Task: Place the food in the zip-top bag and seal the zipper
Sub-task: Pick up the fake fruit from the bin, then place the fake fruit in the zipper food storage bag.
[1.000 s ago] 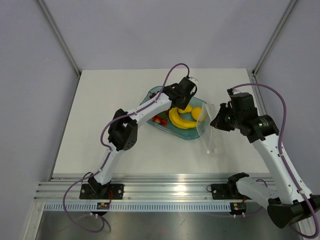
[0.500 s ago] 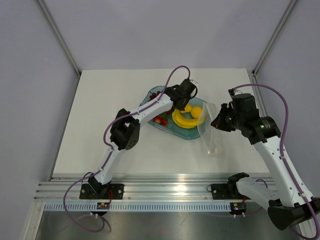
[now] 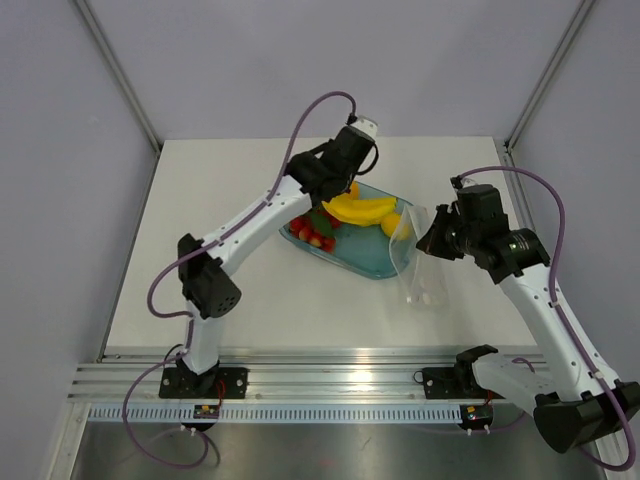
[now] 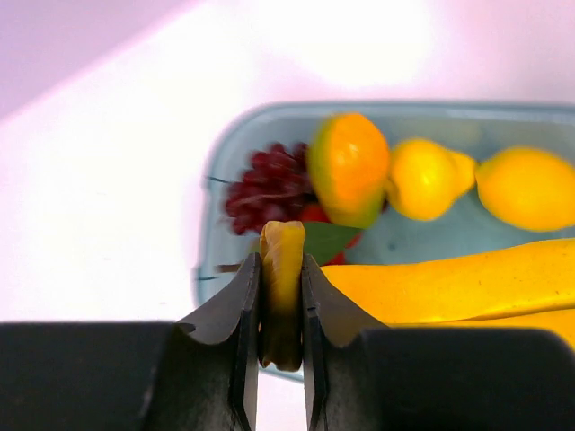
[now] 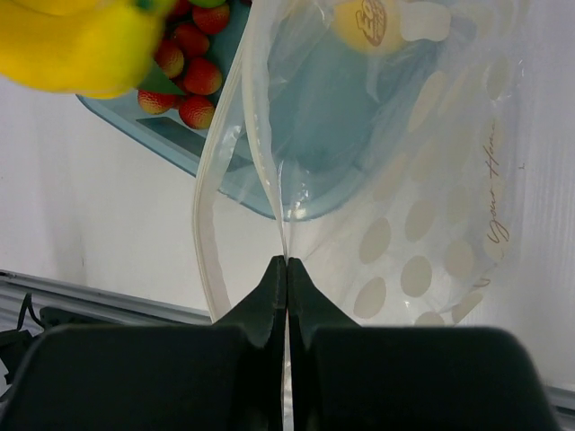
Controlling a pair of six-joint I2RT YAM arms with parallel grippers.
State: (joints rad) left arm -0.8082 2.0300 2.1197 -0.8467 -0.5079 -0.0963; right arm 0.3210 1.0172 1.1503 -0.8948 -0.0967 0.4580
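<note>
Grips the banana bunch [image 3: 362, 208] by its stem [image 4: 282, 269] in the left gripper [image 4: 281, 262], jaws drawn narrow and pressed against both sides of the stem, with the bananas running off to the right in the left wrist view. Holds the bunch over the far part of the tray [image 3: 366, 256], above the other fruit. Below it in the tray [image 4: 205, 262]: orange [image 4: 349, 167], pear [image 4: 422, 178] and lemon [image 4: 530, 187] in a row along the far wall, with a green leaf [image 4: 329, 241] just under the stem. Strawberries [image 5: 193, 83] clustered at the tray's left end [image 3: 315, 232], sharp only in the right wrist view. Just right of the tray, upright and with its mouth turned toward the fruit, the dotted bag [image 3: 421, 268]. Pinches one edge of the bag [image 5: 422, 180] in the right gripper [image 5: 286, 262], fingers fully together on the thin plastic. Zipper [image 5: 203, 193] curving open as a pale strip beside that grip. Through the clear plastic, the tray's near corner and the lemon. Under everything, the white table [image 3: 200, 220].
</note>
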